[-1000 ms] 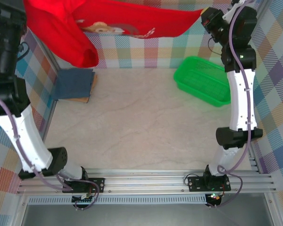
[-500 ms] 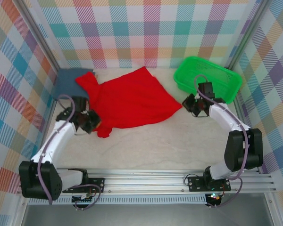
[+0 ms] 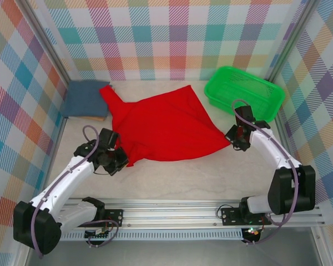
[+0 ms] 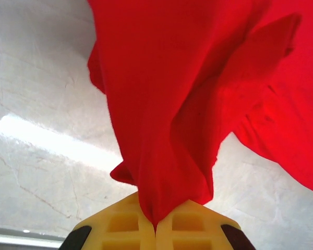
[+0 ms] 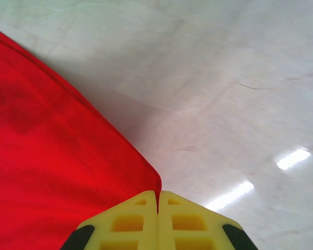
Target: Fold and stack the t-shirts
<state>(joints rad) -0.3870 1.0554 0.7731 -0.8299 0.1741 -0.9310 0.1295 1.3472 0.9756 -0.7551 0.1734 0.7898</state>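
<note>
The red t-shirt lies spread on the table, plain side up, stretched between both grippers. My left gripper is shut on its near-left corner, the cloth bunching out from between the yellow pads. My right gripper is shut on the right corner, which runs into the seam of its pads. The red t-shirt hangs in folds in the left wrist view. The red t-shirt lies flat in the right wrist view. The slate-blue t-shirt sits folded at the back left.
A green mesh basket stands at the back right, just behind my right gripper. Checkered walls close the back and sides. Bare marble-look table lies between the shirt and the near rail.
The red shirt was held high in the air a second ago; it has come down onto the table and both grippers have dragged it right and toward the near edge.
</note>
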